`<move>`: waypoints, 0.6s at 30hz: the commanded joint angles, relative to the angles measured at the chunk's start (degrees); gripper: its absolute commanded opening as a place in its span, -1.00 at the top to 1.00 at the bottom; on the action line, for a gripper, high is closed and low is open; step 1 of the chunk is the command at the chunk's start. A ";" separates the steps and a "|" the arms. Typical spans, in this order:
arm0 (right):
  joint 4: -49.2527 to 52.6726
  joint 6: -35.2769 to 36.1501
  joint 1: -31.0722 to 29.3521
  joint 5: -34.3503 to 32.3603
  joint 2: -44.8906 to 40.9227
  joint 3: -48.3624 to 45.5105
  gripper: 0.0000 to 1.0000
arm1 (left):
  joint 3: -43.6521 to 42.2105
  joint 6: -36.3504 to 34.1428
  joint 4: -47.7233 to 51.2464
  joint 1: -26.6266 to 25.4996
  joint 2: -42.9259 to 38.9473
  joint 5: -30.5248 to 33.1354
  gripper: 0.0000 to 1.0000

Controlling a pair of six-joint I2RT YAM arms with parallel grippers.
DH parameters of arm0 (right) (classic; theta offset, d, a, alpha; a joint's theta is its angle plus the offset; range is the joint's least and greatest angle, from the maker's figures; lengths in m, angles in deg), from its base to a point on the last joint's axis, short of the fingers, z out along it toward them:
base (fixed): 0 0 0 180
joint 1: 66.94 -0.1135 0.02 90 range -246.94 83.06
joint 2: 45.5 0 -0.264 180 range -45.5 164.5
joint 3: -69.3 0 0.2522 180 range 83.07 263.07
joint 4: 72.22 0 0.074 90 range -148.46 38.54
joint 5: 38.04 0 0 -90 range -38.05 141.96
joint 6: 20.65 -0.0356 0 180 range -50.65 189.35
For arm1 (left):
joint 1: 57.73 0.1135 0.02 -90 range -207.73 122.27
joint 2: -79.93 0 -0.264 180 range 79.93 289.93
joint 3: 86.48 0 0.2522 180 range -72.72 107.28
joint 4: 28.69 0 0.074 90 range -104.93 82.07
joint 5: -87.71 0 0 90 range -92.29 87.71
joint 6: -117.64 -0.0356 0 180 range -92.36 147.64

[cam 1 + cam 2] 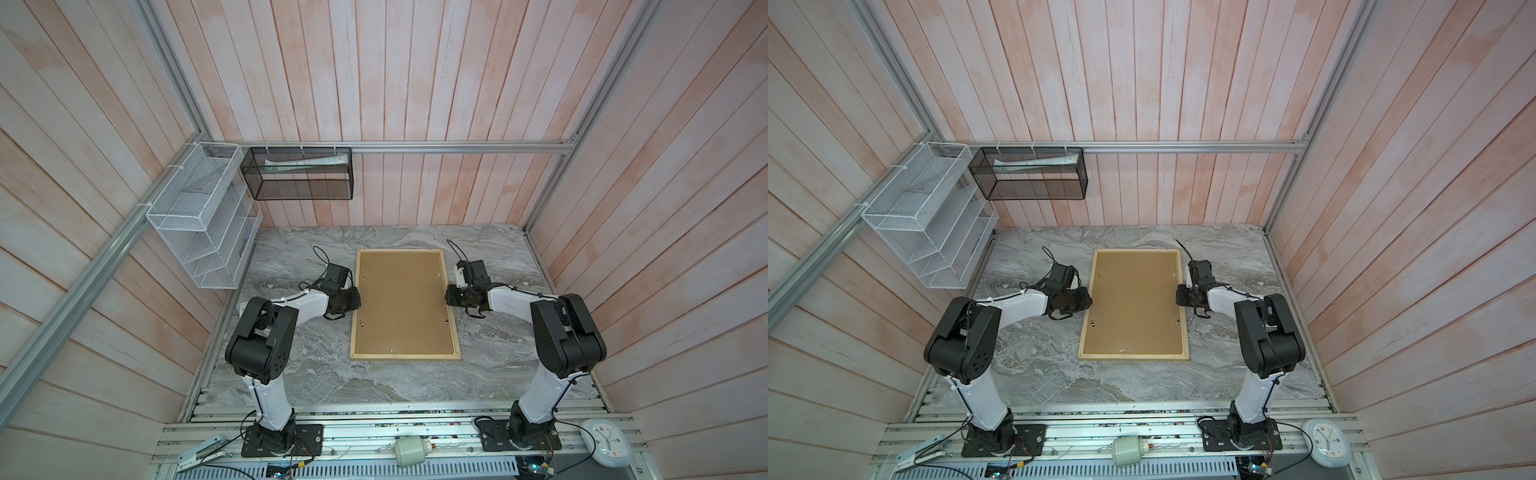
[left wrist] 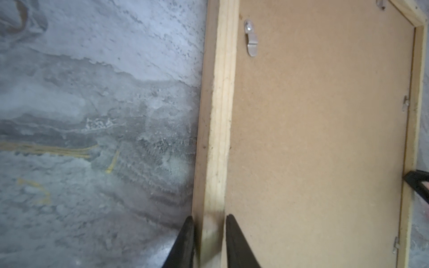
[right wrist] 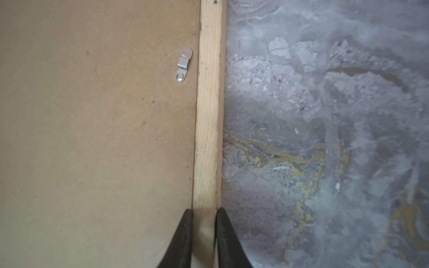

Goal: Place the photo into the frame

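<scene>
- The frame (image 1: 403,307) lies flat with its back upward in the middle of the grey marble table (image 1: 490,361). Its long sides run near to far, and the brown backboard (image 3: 97,139) fills the pale wood rails.
- The left gripper (image 2: 210,222) is at the left long rail, about halfway along. One finger is outside the rail on the table side and the other is inside over the backboard. They are set narrow with the wood pinched between them.
- The right gripper (image 3: 204,214) is directly opposite on the right long rail. Its fingers are just as narrow, with that rail caught between them.
- I can't quite judge how hard either pair presses, but the tips look to touch the wood on both faces.
- A small metal clip (image 2: 251,38) sits just inside the left rail, farther away than the fingers. Another clip (image 3: 183,66) sits just inside the right rail, also on the far side.
- A white wire rack (image 1: 199,216) and a black mesh basket (image 1: 299,172) hang at the far left.
- A round clock (image 1: 606,442) lies at the near right edge.
</scene>
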 commanded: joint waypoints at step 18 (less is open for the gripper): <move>-2.01 0.55 1.91 3.06 -19.95 -12.43 -0.36 | 1.40 -3.69 10.79 -1.19 -14.26 10.15 0.16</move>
